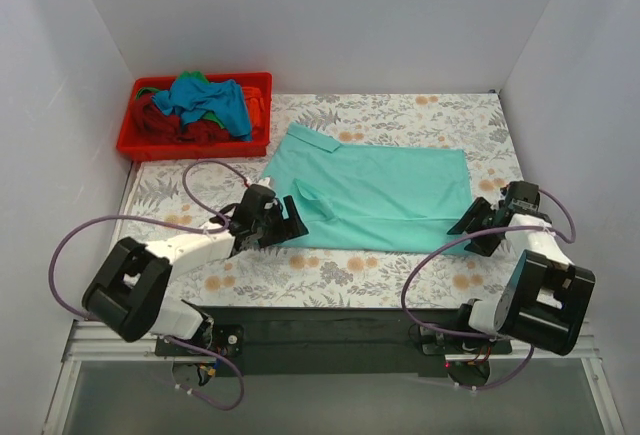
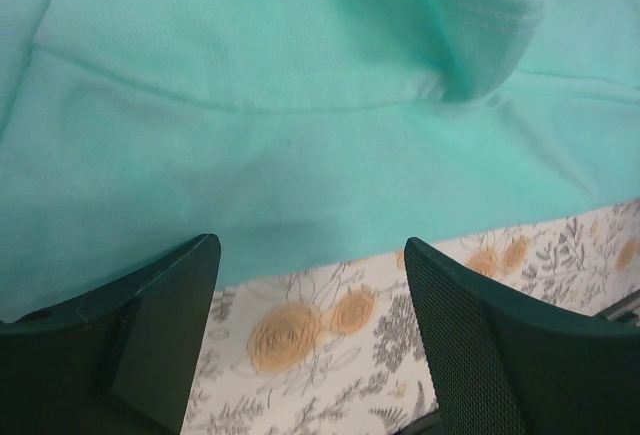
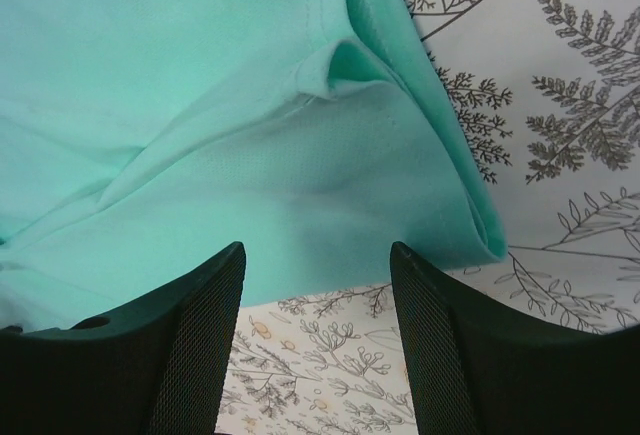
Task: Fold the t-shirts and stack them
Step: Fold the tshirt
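Note:
A mint-teal t-shirt lies folded lengthwise on the floral cloth, collar at the far left, a sleeve folded over its near left part. My left gripper is open and empty over the shirt's near left edge; its fingertips sit above the shirt. My right gripper is open and empty at the shirt's near right corner, its fingertips over the shirt's edge. Blue, dark red, green and orange shirts are piled in the red bin.
The red plastic bin stands at the far left corner. White walls close the table on three sides. The floral tablecloth shows bare in front of the shirt. Purple cables loop from both arms.

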`<act>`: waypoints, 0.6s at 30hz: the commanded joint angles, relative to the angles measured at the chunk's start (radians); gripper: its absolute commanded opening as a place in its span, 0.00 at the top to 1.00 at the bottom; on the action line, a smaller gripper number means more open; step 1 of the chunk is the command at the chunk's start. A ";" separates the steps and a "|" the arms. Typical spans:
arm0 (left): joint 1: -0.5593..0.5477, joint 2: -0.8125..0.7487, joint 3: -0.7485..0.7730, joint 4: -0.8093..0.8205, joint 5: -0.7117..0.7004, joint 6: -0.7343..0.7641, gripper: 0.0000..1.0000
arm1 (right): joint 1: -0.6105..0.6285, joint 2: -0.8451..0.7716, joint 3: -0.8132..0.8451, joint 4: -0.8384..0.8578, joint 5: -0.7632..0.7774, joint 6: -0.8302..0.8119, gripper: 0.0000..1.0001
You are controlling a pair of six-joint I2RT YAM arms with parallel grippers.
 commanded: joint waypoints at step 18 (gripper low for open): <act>-0.015 -0.157 0.025 -0.049 -0.104 -0.053 0.21 | 0.831 0.064 0.450 -0.018 0.153 0.198 0.36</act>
